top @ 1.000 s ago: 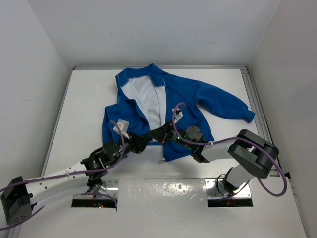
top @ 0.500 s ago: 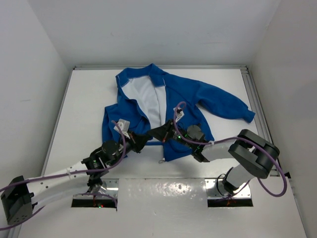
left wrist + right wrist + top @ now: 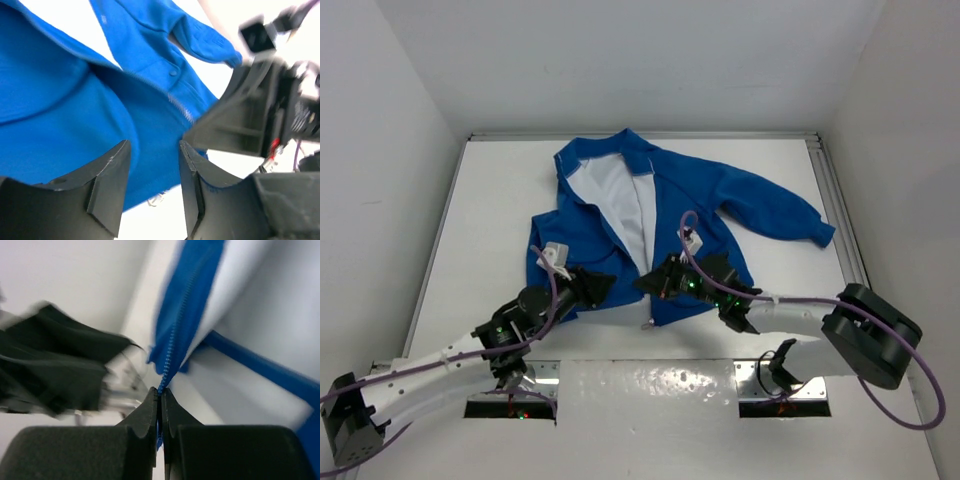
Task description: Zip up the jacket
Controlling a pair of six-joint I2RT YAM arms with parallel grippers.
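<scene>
At the near left, the black two-finger left gripper (image 3: 592, 287) sits well above the near-left hem of the bright blue soft long-sleeved jacket (image 3: 720, 200). Its fingers (image 3: 107, 170) are spread, with blue cloth visible beyond the gap. The jacket lies mostly flat on the white table (image 3: 490, 200), from the middle to the far side. Its upper front is open on white lining (image 3: 608, 200), and one sleeve (image 3: 780, 215) stretches right. Just right of the left gripper, the black right gripper (image 3: 655, 281) has its fingers (image 3: 145, 415) pressed together, pinching the toothed zipper edge (image 3: 172, 350).
</scene>
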